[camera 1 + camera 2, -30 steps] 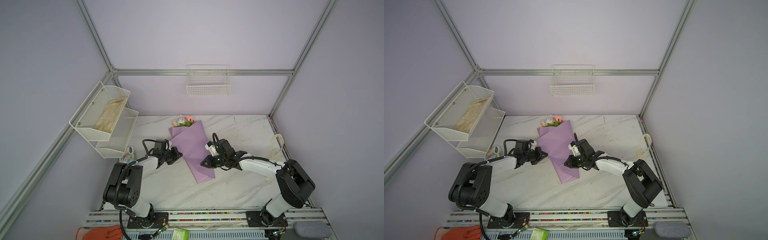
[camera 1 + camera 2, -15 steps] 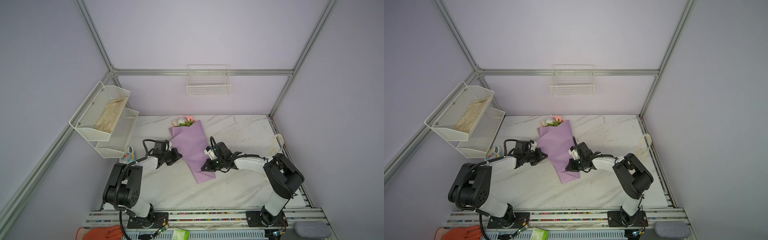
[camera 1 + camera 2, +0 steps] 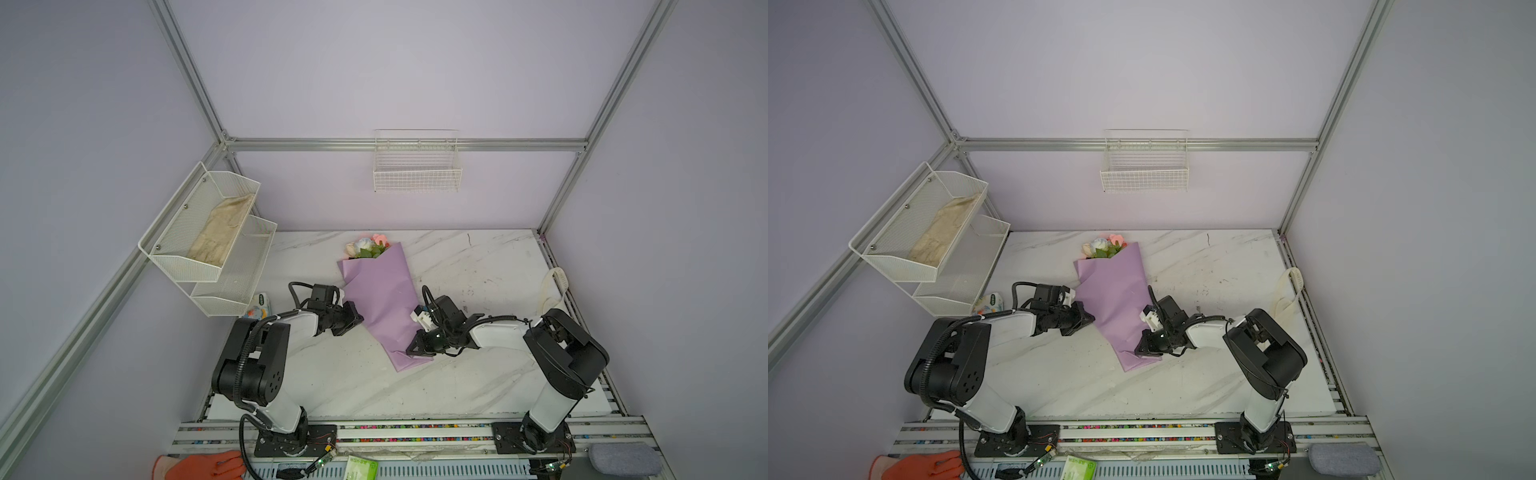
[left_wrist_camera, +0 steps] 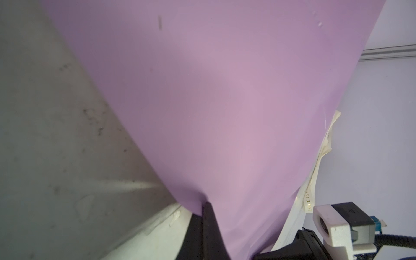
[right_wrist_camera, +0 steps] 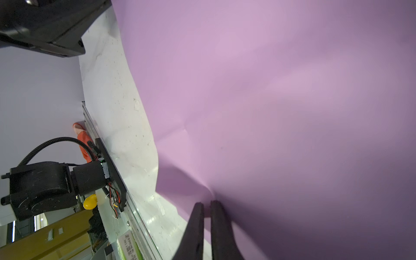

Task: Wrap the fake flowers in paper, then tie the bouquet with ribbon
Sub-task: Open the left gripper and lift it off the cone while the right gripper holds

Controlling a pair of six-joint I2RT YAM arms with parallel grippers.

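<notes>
- Reaching in low over counter (image 3: 478, 266), L arm (image 3: 291, 322) and R arm (image 3: 498, 332) keep forearms nearly level, converging on bouquet (image 3: 382, 299).
- L gripper (image 3: 355, 320): closed, pinching bouquet's left edge mid-length.
- R gripper (image 3: 411, 349): jaws nearly together, nipping its right edge nr narrow end.
- Bouquet flat mid-counter; long axis back-to-front, flower end away from arm bases, narrow end skewed right.

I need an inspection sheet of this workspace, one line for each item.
surface: marble-pattern table, stained.
job's things: bouquet of fake flowers, lilac-wrapped, lying flat, blooms toward the back; cream ribbon at the right edge.
clutter: packet under the mesh shelf; orange glove at the front.
grippers: left gripper and right gripper both shut on the wrapping's edges.
cables: black cable loops at each wrist.
surroundings: shelf holds a cloth; wire basket on the back wall.
</notes>
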